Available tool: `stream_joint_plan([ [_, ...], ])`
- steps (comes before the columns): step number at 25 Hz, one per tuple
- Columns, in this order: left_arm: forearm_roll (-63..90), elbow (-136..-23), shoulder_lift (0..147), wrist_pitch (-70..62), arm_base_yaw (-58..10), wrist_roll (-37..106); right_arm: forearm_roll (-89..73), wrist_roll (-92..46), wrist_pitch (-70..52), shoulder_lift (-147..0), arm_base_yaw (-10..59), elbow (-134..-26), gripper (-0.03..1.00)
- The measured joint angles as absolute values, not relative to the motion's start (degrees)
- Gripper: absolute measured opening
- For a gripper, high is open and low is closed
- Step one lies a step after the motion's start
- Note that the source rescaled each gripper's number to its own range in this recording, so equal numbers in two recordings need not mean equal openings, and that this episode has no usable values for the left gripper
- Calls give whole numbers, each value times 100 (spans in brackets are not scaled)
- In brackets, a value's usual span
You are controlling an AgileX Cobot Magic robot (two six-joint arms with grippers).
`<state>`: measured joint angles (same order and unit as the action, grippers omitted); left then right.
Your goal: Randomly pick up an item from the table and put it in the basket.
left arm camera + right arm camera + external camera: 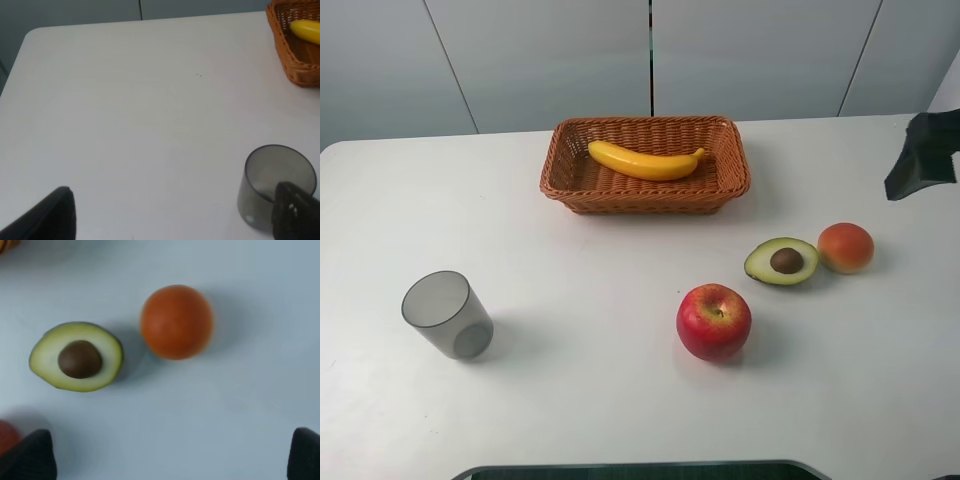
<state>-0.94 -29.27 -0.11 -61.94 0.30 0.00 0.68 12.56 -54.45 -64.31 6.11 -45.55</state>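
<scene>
A: Where is the banana [645, 161] now?

B: Inside the basket [645, 203], which sits at 12 o'clock on the table [570, 410]. The banana's long axis runs 9 to 3 o'clock across the basket floor, with the stem at the 3 o'clock end. Neither arm is touching it.

A: And the jaws?

B: The right gripper [167, 457] has its jaws spread wide with nothing between them. It hangs at the table's 3 o'clock edge, looking down on the avocado half [782, 261] and the round orange fruit [845, 247]. The left gripper [172, 220] is also spread and empty. One of its fingers shows just in front of the cup [446, 315], near 8 o'clock.

A: Which arm is nearer the banana?

B: From the right gripper the banana lies toward 9 o'clock, end on. The left arm is out of the high view. Its wrist camera shows only a far corner of the basket, roughly toward 1 o'clock from the cup, so I can't rank the two firmly.

A: What's left to do?

B: In my judgement nothing remains for this piece, since it is in place. If another pick follows, the avocado half, the orange fruit and the apple [713, 321] all lie on the right arm's side.
</scene>
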Motion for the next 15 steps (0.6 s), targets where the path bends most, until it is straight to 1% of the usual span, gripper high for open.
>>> stream_joint_plan([
  [3, -94, -2927, -11, -6194, 30, 0, 68, 1256, -5559, -5809, 490, -4471, 100],
  [10, -94, -2927, -11, -6194, 30, 0, 68, 1114, -5689, -4453, 466, -4458, 100],
  [15, -94, -2927, -11, -6194, 30, 0, 68, 760, -6204, -3747, 466, -4448, 100],
])
